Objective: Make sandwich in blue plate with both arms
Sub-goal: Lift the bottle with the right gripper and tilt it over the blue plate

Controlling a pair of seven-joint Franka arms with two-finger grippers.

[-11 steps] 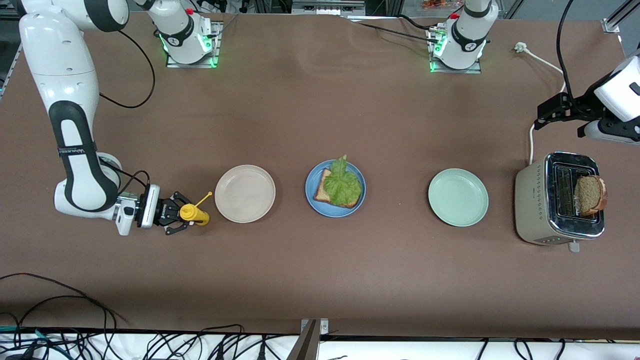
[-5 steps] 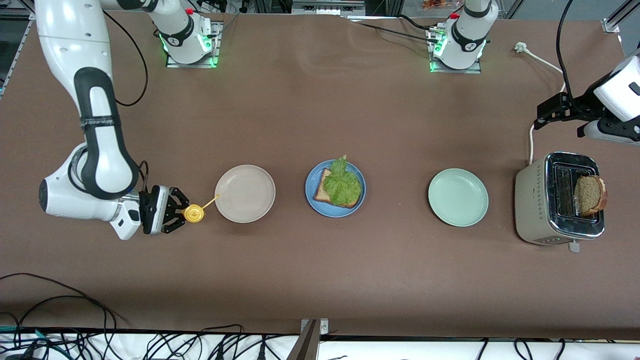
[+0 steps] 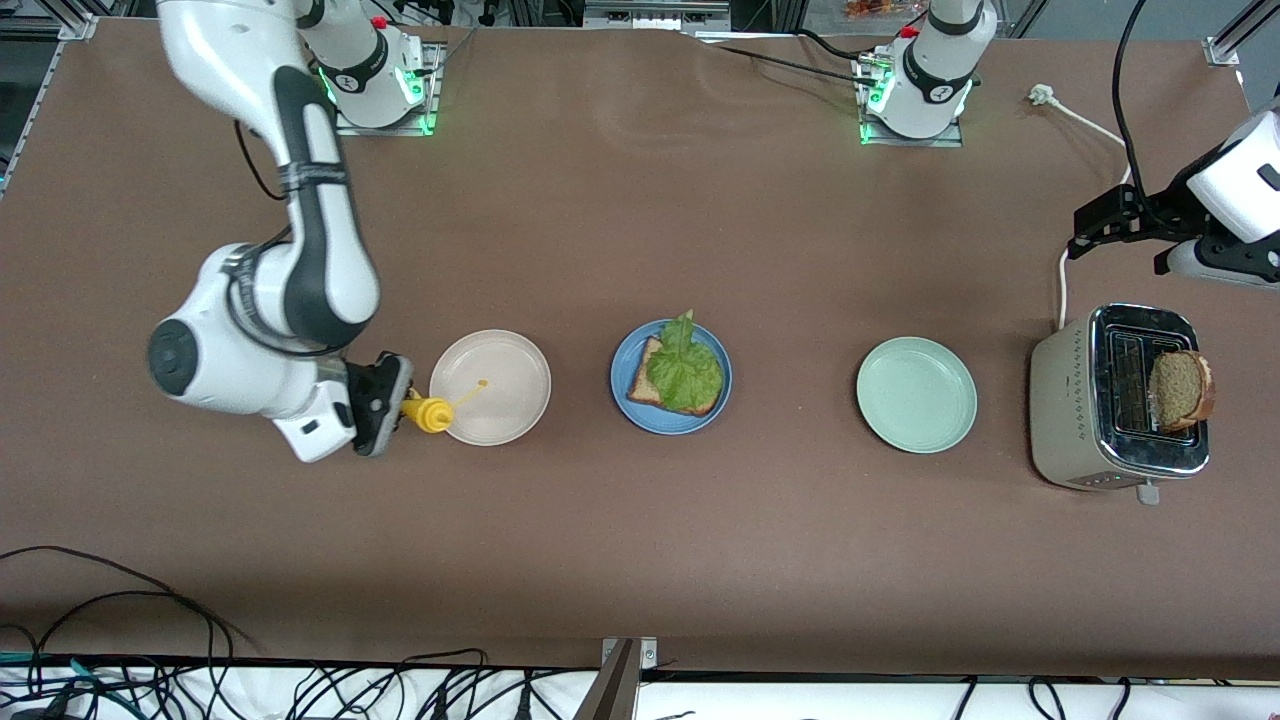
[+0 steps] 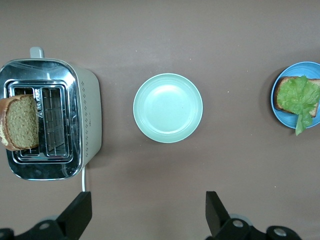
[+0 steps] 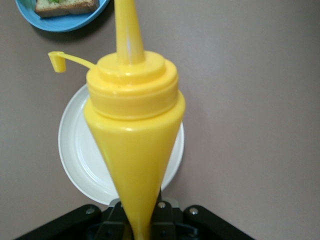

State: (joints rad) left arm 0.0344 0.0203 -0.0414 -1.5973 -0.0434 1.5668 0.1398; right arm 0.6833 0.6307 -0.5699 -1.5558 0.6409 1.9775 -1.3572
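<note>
The blue plate sits mid-table with one brown bread slice and a green lettuce leaf on top. A second bread slice stands in the toaster. My right gripper is shut on a yellow squeeze bottle, held tilted over the edge of the beige plate. The bottle fills the right wrist view, its nozzle pointing toward the blue plate. My left gripper hangs open and empty over the table beside the toaster; that arm waits.
A pale green plate lies between the blue plate and the toaster. The toaster's white cord runs under the left gripper to a plug near the table's far edge. Loose cables hang along the table edge nearest the front camera.
The right arm has swung up and toward the beige plate, carrying the yellow bottle from the table beside it to over its edge. The left arm has not moved.
</note>
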